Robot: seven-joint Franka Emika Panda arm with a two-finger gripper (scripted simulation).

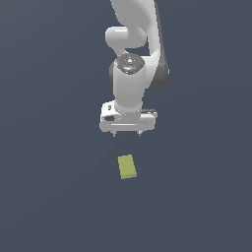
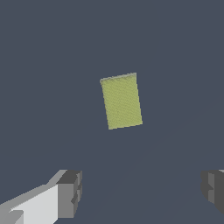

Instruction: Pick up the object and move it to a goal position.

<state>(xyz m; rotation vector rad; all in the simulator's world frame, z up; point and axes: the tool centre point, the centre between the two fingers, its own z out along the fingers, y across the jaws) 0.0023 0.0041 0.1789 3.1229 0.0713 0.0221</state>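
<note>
In the exterior view the white arm [image 1: 132, 54] is seen coming down from the top of the frame, its last segment held upright and its wrist pointed straight down. The hand [image 1: 127, 134] is carried at the lower end as a broad white bar, with two short dark fingertips [image 1: 114, 134] projecting beneath it. The fingertips are set far apart, near the two ends of the bar, so the hand is spread wide and nothing is held between them. The same is shown in the wrist view, where one grey finger pad [image 2: 70, 193] is seen at one side of the frame and the other at the opposite edge, with bare surface between them.

The object [image 1: 127, 166] is found lying flat on the dark blue-grey surface [image 1: 49, 197], below the hand in the exterior view and clear of it, untouched by either fingertip. It is a small, thin rectangular block of yellow-green colour, with a faintly grainy top. Its long sides are turned slightly off the frame's vertical. It is visibly narrower than the hand's bar. In the wrist view the object [image 2: 121, 101] is seen ahead of the spread fingers, with a thin pale edge showing along one short side.
</note>
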